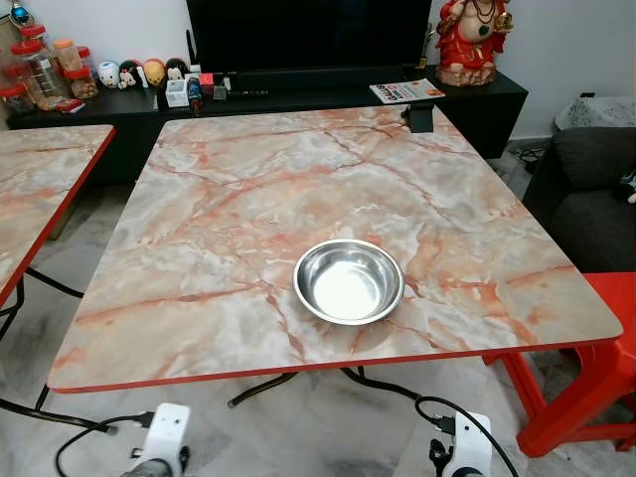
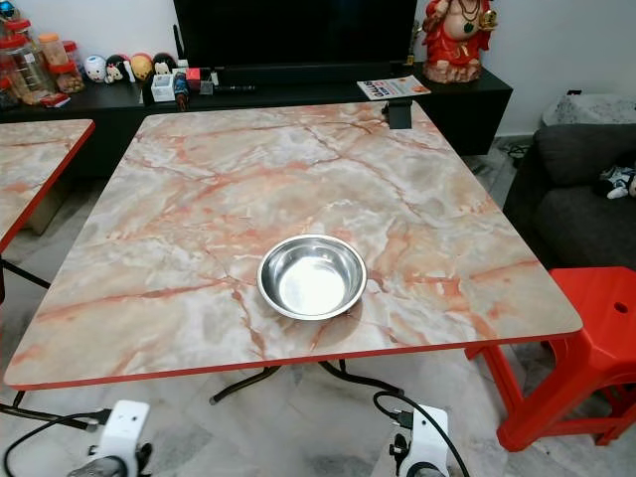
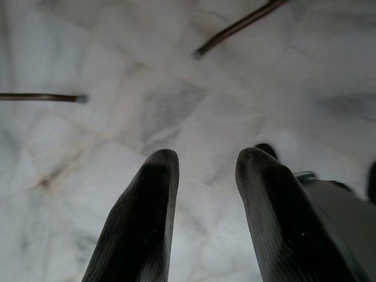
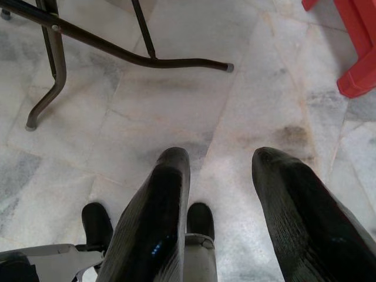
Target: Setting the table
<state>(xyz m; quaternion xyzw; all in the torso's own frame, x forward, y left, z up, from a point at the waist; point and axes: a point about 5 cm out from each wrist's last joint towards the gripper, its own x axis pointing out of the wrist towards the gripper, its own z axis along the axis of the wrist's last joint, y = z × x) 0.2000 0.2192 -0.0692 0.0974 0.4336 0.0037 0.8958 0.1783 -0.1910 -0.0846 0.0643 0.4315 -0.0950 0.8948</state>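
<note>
An empty steel bowl (image 1: pixel 348 281) sits on the marble-patterned table (image 1: pixel 248 189), close to its near edge and a little right of the middle. Both arms hang low below the table edge, with only their white wrists (image 1: pixel 164 437) (image 1: pixel 467 447) in the eye views. In the left wrist view my left gripper (image 3: pixel 202 167) is open over the pale floor, holding nothing. In the right wrist view my right gripper (image 4: pixel 220 164) is also open and holding nothing, pointing at the floor near the table's black legs (image 4: pixel 117 50).
A red plastic stool (image 1: pixel 596 368) stands at the table's near right corner. A dark sofa (image 1: pixel 586 189) is further right. A second marble table (image 1: pixel 40 189) stands on the left. Behind is a black TV cabinet (image 1: pixel 298 99) with jars, figurines and a magazine. Cables lie on the floor.
</note>
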